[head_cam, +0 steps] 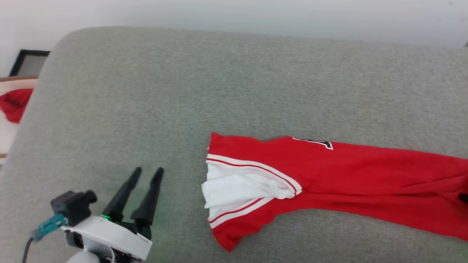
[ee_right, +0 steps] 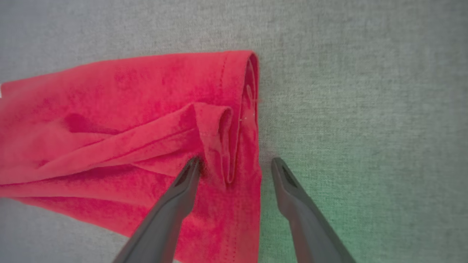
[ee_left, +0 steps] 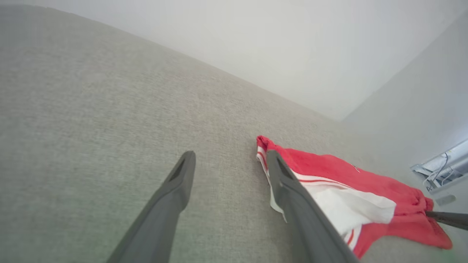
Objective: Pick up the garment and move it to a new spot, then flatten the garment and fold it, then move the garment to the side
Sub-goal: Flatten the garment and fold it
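While the garment (head_cam: 329, 182) lies bunched, the left gripper (head_cam: 148, 170) hangs spread beside its sleeve (head_cam: 234, 190); the right gripper (ee_right: 236, 160), spread astride the hem (ee_right: 252, 109), should, I'd say, pinch deep.

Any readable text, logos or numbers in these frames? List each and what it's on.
Black, white-outlined lettering on the garment: only a fragment shows at the folded edge, cut off, not readable.
No other text, label or number to read.
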Available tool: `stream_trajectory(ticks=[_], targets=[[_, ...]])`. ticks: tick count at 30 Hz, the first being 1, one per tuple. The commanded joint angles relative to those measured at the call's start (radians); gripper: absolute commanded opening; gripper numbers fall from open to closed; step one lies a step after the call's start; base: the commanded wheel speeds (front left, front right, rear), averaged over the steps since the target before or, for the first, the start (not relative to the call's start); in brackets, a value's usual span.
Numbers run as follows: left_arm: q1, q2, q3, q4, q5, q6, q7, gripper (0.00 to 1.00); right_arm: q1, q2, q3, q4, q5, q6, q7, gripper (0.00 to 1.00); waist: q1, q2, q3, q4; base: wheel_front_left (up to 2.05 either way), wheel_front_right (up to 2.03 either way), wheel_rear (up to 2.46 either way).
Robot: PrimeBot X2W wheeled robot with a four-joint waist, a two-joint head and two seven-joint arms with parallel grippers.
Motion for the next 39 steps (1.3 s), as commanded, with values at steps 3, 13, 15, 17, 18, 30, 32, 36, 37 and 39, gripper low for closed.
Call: stream_trajectory(ticks=[3,13,15,17,18,30,32,36,37,39], targets=[[0.038,-0.077,0.123,0.025,0.102,-0.005,0.001,1.0,-0.013,0.007,-0.024,0.019,-0.017,-0.001,0.023,1.0,0.0,0.0,-0.012,0.041,0.0,0.0,0.0],[0.07,-0.246,0.381,0.009,0.476,-0.054,0.001,1.0,-0.079,0.033,-0.064,0.062,-0.076,0.0,0.132,1.0,0.0,0.0,-0.017,0.077,0.0,0.0,0.0],[0.071,-0.261,0.398,0.019,0.533,-0.061,0.001,1.0,-0.086,0.044,-0.069,0.068,-0.089,-0.001,0.155,1.0,0.0,0.0,-0.014,0.078,0.0,0.0,0.0],[0.068,-0.289,0.411,0.026,0.564,-0.068,0.001,1.0,-0.085,0.055,-0.074,0.071,-0.101,-0.001,0.175,1.0,0.0,0.0,-0.01,0.079,0.0,0.0,0.0],[0.068,-0.299,0.417,0.031,0.579,-0.069,0.001,1.0,-0.083,0.063,-0.08,0.074,-0.102,-0.001,0.182,1.0,0.0,0.0,-0.007,0.078,0.0,0.0,0.0],[0.054,-0.323,0.427,0.054,0.604,-0.075,0.001,1.0,-0.044,0.093,-0.123,0.055,-0.146,-0.001,0.185,0.0,0.0,0.0,0.021,0.058,0.0,0.0,0.0],[0.056,-0.316,0.431,0.054,0.601,-0.075,0.001,1.0,-0.055,0.084,-0.137,0.054,-0.144,-0.001,0.172,0.0,0.0,0.0,0.022,0.051,0.0,0.0,0.0],[0.068,-0.304,0.447,0.045,0.598,-0.075,0.001,1.0,-0.085,0.067,-0.162,0.056,-0.145,-0.001,0.141,0.0,0.0,0.0,0.023,0.031,0.0,0.0,0.0],[0.073,-0.302,0.449,0.043,0.599,-0.075,0.001,1.0,-0.091,0.059,-0.171,0.057,-0.143,-0.001,0.131,0.0,0.0,0.0,0.024,0.025,0.0,0.0,0.0],[0.081,-0.298,0.458,0.036,0.604,-0.075,0.001,1.0,-0.101,0.044,-0.189,0.064,-0.145,-0.001,0.112,0.0,0.0,0.0,0.027,0.013,0.0,0.0,0.0]])
